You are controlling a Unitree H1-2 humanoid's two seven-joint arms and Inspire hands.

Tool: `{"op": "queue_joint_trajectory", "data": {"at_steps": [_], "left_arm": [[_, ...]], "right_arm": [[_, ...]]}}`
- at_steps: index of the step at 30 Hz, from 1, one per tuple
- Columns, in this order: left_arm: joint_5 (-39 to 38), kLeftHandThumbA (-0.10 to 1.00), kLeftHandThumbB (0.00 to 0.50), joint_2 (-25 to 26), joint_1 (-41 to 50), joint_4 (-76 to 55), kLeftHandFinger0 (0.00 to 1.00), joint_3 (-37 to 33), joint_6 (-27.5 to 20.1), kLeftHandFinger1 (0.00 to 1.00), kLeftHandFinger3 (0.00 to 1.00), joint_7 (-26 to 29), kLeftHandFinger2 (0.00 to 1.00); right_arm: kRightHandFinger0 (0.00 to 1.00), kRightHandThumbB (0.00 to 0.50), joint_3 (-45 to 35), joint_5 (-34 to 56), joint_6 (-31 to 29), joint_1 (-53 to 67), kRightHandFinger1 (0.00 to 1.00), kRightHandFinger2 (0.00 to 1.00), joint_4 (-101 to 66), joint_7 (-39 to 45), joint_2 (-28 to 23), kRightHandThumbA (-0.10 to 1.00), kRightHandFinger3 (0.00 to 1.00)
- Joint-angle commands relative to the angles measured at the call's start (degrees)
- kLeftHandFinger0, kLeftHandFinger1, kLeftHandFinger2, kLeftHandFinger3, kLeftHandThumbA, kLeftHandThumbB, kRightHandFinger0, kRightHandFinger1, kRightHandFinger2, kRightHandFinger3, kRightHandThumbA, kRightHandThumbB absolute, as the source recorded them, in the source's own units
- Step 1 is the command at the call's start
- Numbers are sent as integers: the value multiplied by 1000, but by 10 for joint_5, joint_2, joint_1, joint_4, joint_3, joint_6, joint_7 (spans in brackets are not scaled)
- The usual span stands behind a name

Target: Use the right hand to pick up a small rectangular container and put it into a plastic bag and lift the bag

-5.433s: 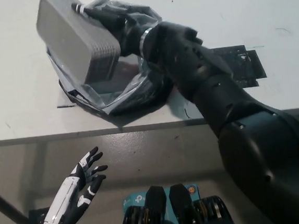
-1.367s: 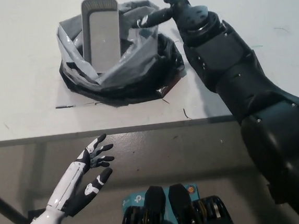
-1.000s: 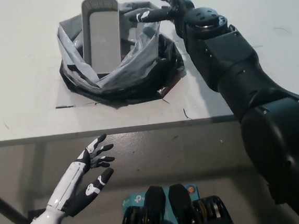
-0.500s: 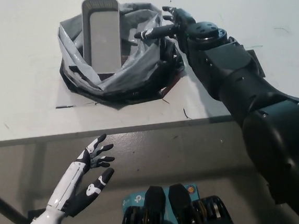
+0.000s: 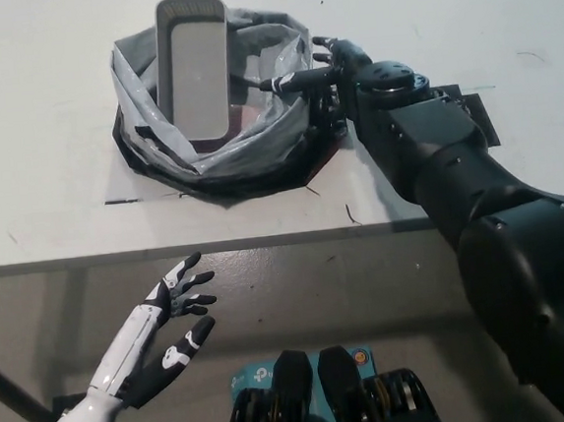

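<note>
1. Plastic bag: thin grey film, crinkled, glossy where creased; darker black film at base.
2. Container: smooth matt grey plastic, upright just beyond fingertips of right hand.
3. Right hand: black, hard, semi-gloss shell.
4. Left hand: glossy white plastic, black fingers.
5. Table: matt white, lightly scuffed.
</note>
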Motion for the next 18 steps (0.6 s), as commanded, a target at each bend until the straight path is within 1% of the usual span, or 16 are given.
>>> {"op": "queue_joint_trajectory", "data": {"at_steps": [1,2,3,4,5,7,8,9,10,11,12,14,15,16,17,18], "left_arm": [[-3,809,249,8,-8,-13,755,1,-18,761,1000,-1,889],[-4,800,246,8,-9,-13,754,2,-17,760,1000,-1,889],[-4,798,247,7,-10,-12,754,2,-17,759,1000,-1,888],[-4,797,248,7,-10,-12,754,2,-17,759,1000,-1,887],[-4,797,248,8,-10,-12,753,2,-16,758,1000,-1,887],[-6,789,243,7,-13,-10,752,2,-19,755,1000,-2,884],[-7,787,242,7,-13,-9,752,2,-18,754,1000,-2,884],[-6,788,243,8,-12,-11,753,2,-16,754,1000,-2,884],[-4,789,243,9,-12,-12,754,2,-15,754,1000,-2,884],[-4,789,243,9,-12,-11,754,2,-15,754,1000,-2,884],[-4,789,240,8,-13,-9,755,2,-18,755,1000,-2,884],[-4,790,239,8,-13,-8,757,2,-19,755,1000,-1,884],[-3,789,239,8,-14,-8,758,2,-17,755,1000,-1,884],[-3,788,235,8,-15,-8,759,2,-17,755,1000,-1,885],[-3,787,234,8,-16,-8,760,2,-17,755,1000,-1,885],[-2,795,242,9,-17,-6,760,2,-17,755,1000,-2,885]], "right_arm": [[18,245,-64,83,8,-35,79,469,-3,23,6,730,826],[4,221,-70,83,7,-37,16,277,-2,18,7,432,522],[1,212,-74,82,7,-40,3,279,-1,10,10,230,420],[0,211,-84,88,11,-42,17,383,-1,12,11,57,460],[0,213,-89,92,14,-43,27,435,-1,14,12,19,461],[0,179,-104,106,21,-46,51,540,-2,31,11,0,502],[0,174,-110,110,24,-47,58,581,-2,37,11,0,536],[0,173,-116,114,27,-48,97,657,-3,39,11,6,626],[0,171,-121,120,30,-50,99,654,-3,42,12,14,714],[0,168,-122,121,32,-51,87,651,-4,43,12,17,770],[0,151,-126,124,34,-54,88,644,-5,47,12,38,798],[0,149,-130,129,36,-56,72,621,-6,50,12,60,792],[0,145,-134,134,36,-59,57,601,-7,55,11,57,769],[0,130,-139,141,37,-63,54,594,-8,58,11,73,773],[0,127,-142,144,37,-65,58,595,-9,60,10,68,797],[0,85,-146,150,37,-71,65,578,-11,68,9,90,761]]}}
